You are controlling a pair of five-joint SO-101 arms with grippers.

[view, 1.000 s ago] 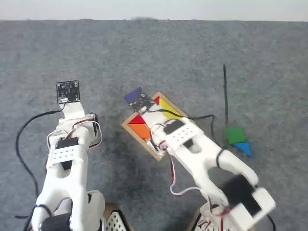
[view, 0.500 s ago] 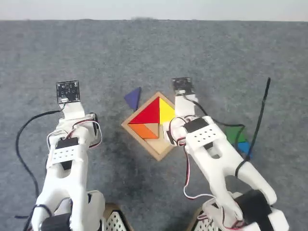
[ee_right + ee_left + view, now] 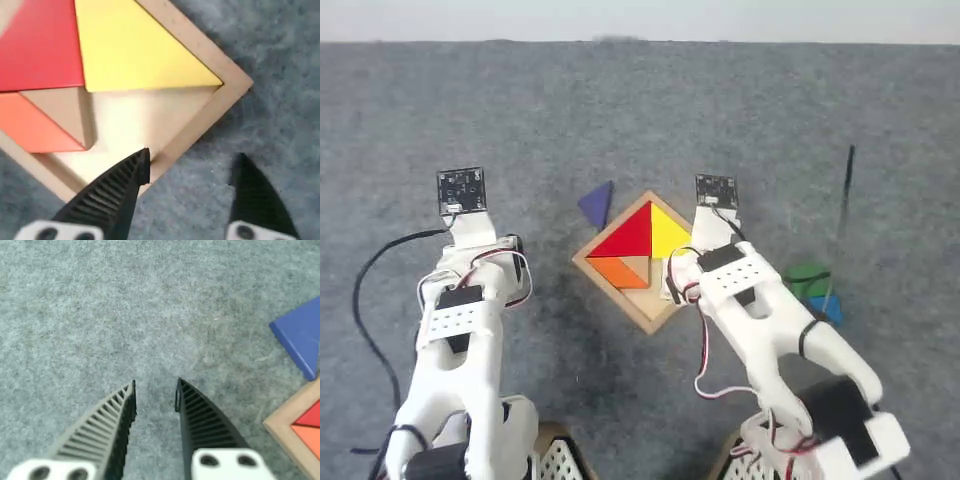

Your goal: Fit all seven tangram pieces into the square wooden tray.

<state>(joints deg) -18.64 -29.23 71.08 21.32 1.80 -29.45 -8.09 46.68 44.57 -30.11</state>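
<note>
Pincer of the left arm (image 3: 155, 382) hangs released and empty over the grey bench (image 3: 520, 120). Blue triangle (image 3: 597, 203) lies near the tray (image 3: 642, 316), not touching. Tray holds red (image 3: 630, 235), yellow (image 3: 667, 232) and orange (image 3: 612, 270) pieces; part of its floor is bare. Pincer of the right arm (image 3: 194, 154) is released and empty, straddling the tray's rim. Green piece (image 3: 807, 277) and light-blue piece (image 3: 830, 308) lie side by side, farther right.

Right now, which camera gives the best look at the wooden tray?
The high view: it shows nearly the whole wooden tray with its red triangle and yellow triangle. The right wrist view shows one corner close up; the left wrist view catches just a corner.
</note>
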